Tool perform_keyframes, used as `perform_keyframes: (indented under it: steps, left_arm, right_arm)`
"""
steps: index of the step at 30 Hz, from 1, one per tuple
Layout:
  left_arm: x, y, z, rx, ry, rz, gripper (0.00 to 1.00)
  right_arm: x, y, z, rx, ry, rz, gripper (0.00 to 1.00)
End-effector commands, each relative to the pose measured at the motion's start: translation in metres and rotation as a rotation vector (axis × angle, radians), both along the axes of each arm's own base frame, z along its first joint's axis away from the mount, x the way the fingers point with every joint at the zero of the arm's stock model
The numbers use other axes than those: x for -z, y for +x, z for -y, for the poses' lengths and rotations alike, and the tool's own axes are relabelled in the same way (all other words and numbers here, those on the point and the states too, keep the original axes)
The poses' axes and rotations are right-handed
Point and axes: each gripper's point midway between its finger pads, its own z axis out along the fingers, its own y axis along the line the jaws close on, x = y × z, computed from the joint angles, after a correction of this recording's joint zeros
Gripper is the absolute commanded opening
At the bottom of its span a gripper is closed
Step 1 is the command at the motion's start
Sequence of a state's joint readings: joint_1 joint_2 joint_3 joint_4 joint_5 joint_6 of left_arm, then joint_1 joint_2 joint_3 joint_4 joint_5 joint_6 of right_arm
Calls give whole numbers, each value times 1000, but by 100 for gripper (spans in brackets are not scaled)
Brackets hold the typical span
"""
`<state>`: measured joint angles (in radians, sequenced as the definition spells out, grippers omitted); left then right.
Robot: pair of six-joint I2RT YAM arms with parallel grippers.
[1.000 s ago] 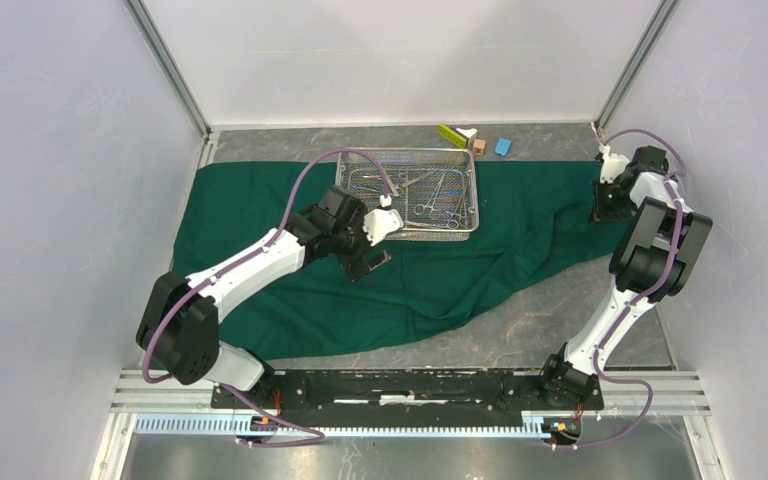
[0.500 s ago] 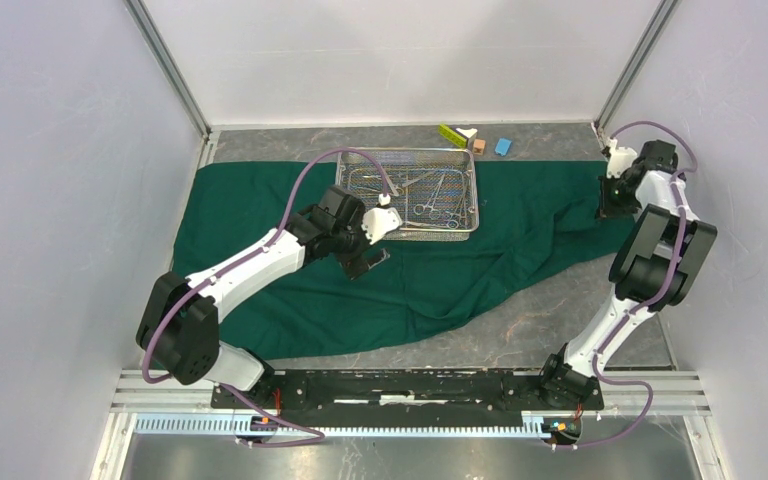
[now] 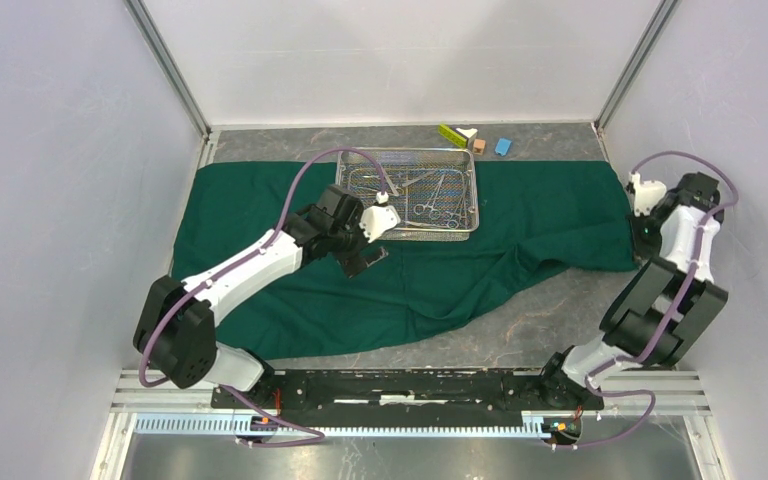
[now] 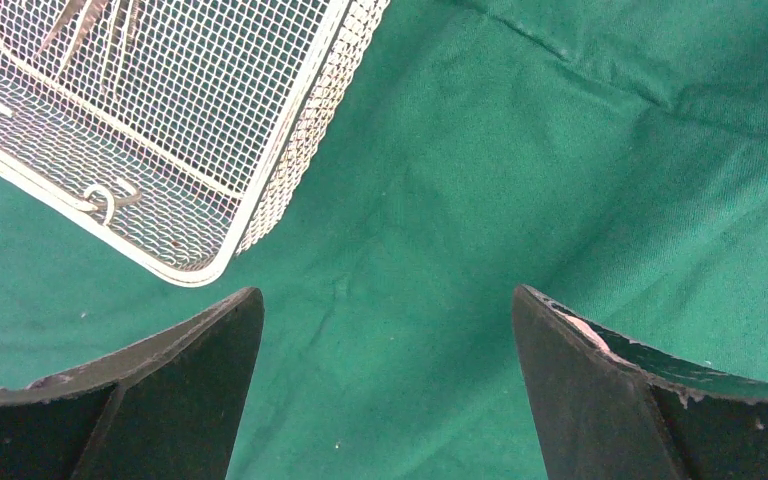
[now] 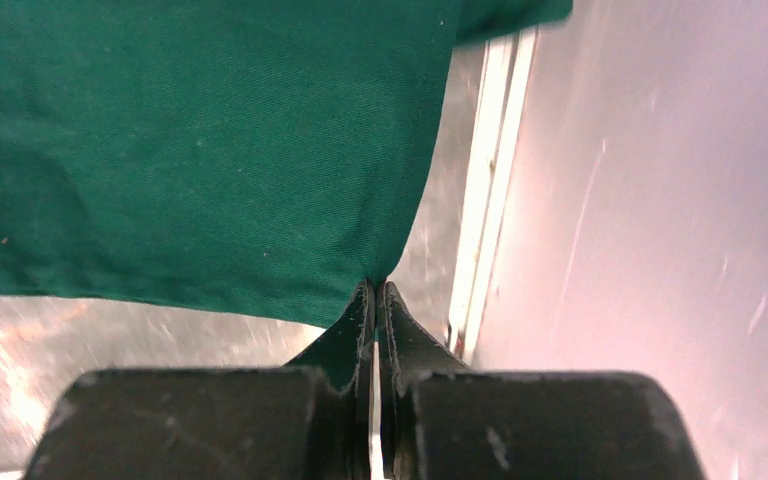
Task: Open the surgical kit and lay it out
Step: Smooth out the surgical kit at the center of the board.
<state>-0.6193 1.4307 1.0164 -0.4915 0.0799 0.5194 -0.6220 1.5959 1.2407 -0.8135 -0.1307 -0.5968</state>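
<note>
Cloth was seen spread beneath the left gripper: the green drape lay under its fingers, which stood wide apart over bare fabric with nothing between them. Behind that gripper, the drape's near edge was seen running slack and uneven. Just ahead of the gripper, toward its left finger, the near corner of the wire-mesh tray was found resting on the drape, with slim steel instruments lying inside it. Beyond the tray, well apart from either gripper, a few small coloured blocks were seen lying on the bare table. Further right, the drape was seen reaching to the right gripper, whose jaws were pressed together on the very corner of the cloth, the fabric fanning away ahead of the fingertips and to their left, with the side wall close on their right. The drape was judged soft, light and limp, so that it would be best taken by a corner or hem and drawn flat, since a pinch in the middle would only raise a fold. The tray was judged rigid and fairly light, best gripped across its thin rim and kept level, as the loose instruments were expected to slide if it were tilted; these, being thin and slick, were judged easiest to take by their ring handles.
</note>
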Motion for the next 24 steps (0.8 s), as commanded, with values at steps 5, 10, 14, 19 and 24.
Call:
perform_keyframes:
  steps: [5,10,14,19,24]
  left_arm:
    - [-37,-4,2,36,-51,65,100]
    - [-35,-23,-6,96,-27,42,100]
    - [-26,-56,-15,212,-1,-28,100]
    - [-9,-92,-41,347,89,-61,100]
    - [-6,-121,-60,475,130,-49,99]
  right_arm:
    - [-16,-95,14,-116,-182,-199,0]
    - [-12,-136,23,-151,-271,-296,0]
    - [-7,-164,33,-177,-352,-373,0]
    - [-4,-193,40,-217,-369,-443,0]
    - [-2,-214,44,-261,-368,-510,0]
